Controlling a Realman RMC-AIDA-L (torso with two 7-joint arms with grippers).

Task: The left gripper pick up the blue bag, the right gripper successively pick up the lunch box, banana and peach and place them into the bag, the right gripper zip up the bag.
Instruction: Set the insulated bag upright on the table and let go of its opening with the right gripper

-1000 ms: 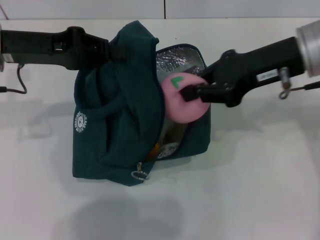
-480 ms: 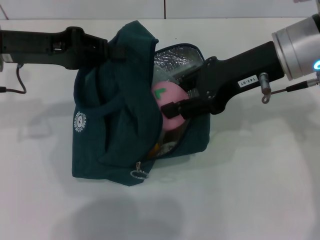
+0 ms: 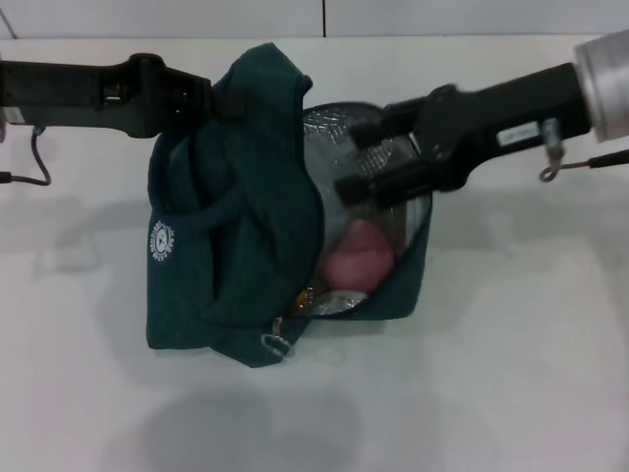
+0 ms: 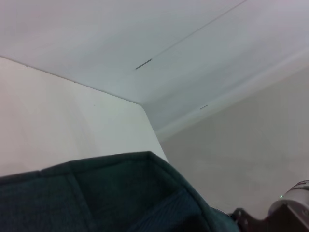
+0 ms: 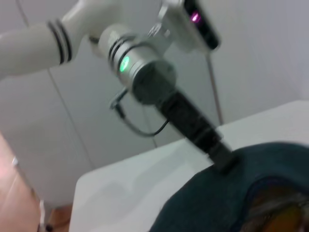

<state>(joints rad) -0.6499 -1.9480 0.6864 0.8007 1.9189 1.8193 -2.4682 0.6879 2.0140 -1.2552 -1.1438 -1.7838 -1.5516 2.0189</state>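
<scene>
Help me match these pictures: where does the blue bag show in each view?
Head view: blue bag centre, on the table, peach inside.
Left wrist view: its fabric fills the lower edge.
Right wrist view: lower right corner.
Shared landmark: the left gripper at the bag's top edge.

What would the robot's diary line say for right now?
left gripper: holding blue bag open | right gripper: open, empty, above bag mouth | peach: inside bag | zip: not closed

Blue bag — matt cloth (crinkled silver foil lining) — metal zip ring.
</scene>
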